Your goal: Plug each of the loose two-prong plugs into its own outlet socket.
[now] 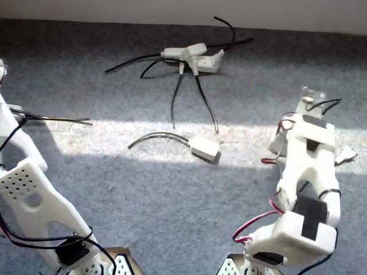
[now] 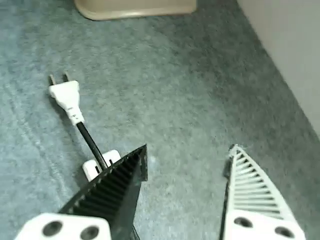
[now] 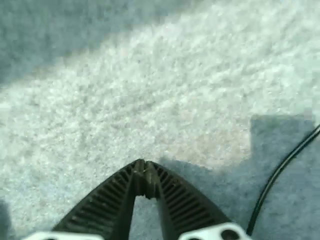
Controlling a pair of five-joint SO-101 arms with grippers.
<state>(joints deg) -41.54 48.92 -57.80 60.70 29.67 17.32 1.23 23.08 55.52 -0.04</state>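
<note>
Left wrist view: white two-prong plug on black cord lies flat on grey carpeted tabletop, prongs bare, near left end effector; its fingers spread wide, gripping nothing. High view: white outlet socket block lies mid-tabletop; cluster of white connectors with black cords farther back. Right wrist view: right end effector closed, fingertips pressed together above tabletop.

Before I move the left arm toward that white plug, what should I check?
1. Left gripper open: ok.
2. Left gripper empty: ok.
3. Two-prong plug loose, prongs exposed: ok.
4. Plug centred between the fingers: not ok; it lies off to the side of the black finger.
5. Right gripper shut, holding nothing: ok.
6. Free socket in the outlet cluster: cannot tell.
</note>
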